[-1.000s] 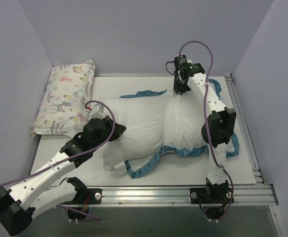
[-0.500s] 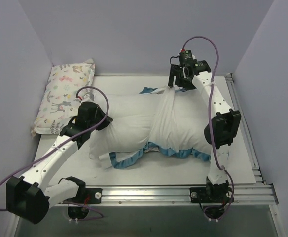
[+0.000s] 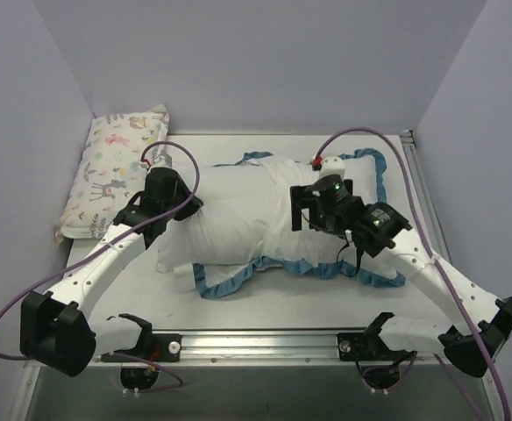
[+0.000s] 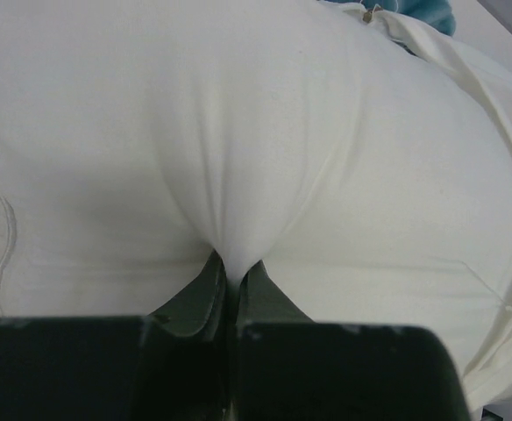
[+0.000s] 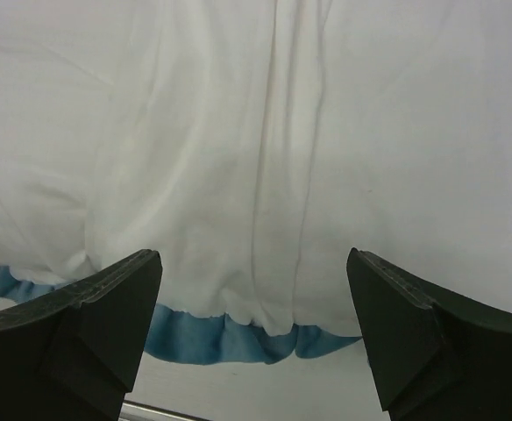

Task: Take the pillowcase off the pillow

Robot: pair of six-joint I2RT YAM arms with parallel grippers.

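I see my left gripper [image 3: 179, 206] pinched shut on the pillow [image 3: 230, 221] at its 9 o'clock end, while my right gripper [image 5: 256, 281] hangs wide and empty just above the inside-out pillowcase [image 3: 361, 180], which covers the pillow's 3 o'clock half.

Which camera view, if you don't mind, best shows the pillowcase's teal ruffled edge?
Top external: the ruffled edge runs around most of the pillowcase. Right wrist catches only a short strip near the bottom; left wrist shows just a scrap at the top.
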